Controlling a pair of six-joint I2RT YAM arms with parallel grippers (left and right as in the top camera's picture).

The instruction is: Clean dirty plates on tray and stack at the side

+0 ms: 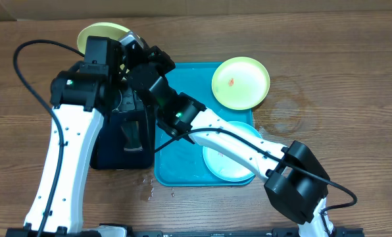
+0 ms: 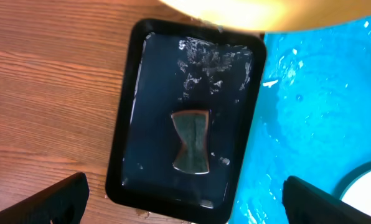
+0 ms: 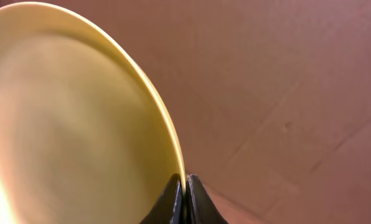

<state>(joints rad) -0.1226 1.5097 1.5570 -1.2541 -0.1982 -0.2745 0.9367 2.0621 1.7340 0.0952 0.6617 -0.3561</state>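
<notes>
It seems to be the washing step: the right fingers (image 3: 172, 202) are closed on the rim of a green plate (image 3: 79, 124), tilted near the worktop's far edge. The left fingers (image 2: 55, 199) stand open above the sponge (image 2: 192, 142). Next, the sponge needs to be picked up to wipe the plate.

A brown wood-grain table (image 1: 354, 99) fills the view, evenly lit, with a faint ring mark (image 1: 285, 108) toward its right and a pale strip (image 1: 248, 5) along the far edge.
</notes>
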